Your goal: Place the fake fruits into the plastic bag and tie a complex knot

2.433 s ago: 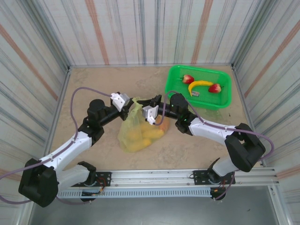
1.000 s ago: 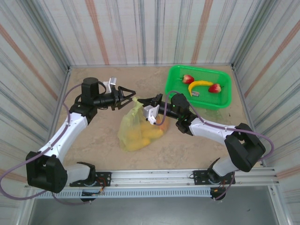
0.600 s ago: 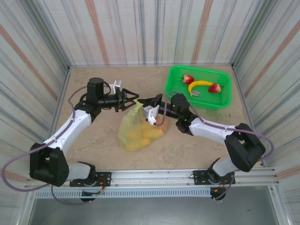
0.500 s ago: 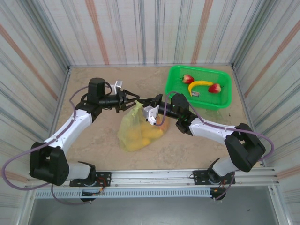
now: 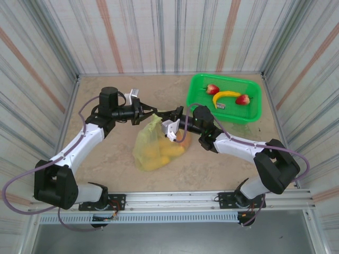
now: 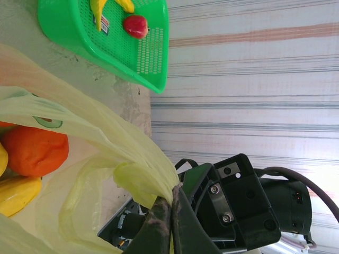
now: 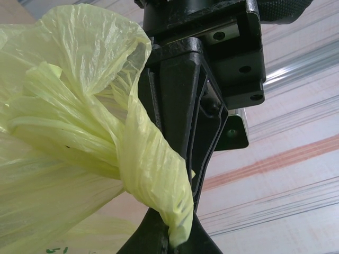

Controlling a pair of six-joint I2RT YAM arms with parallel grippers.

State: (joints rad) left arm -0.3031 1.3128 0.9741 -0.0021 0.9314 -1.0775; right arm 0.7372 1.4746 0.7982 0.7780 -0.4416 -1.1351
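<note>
The yellow-green plastic bag [image 5: 152, 147] lies mid-table with bananas and oranges [image 5: 160, 153] inside. An orange [image 6: 34, 151] and a banana [image 6: 16, 193] show through its film. My left gripper [image 5: 148, 115] is shut on a bunched handle [image 6: 145, 177] at the bag's top; its tips [image 6: 172, 194] pinch the film. My right gripper [image 5: 160, 114] faces it from the right, shut on the other handle [image 7: 153, 174]; its tips [image 7: 177, 233] clamp that strip's end. That strip wraps over the bunched film in a loose twist [image 7: 119, 159]; I cannot tell whether it is a knot.
A bright green slotted basket [image 5: 222, 117] stands at the back right holding two apples [image 5: 212, 89] [image 5: 243, 99] and a banana [image 5: 225, 96]. Striped walls close in the table on three sides. The two grippers almost touch over the bag.
My left gripper turned at the bag's top and shut on the handle. The right arm and the bag kept still.
</note>
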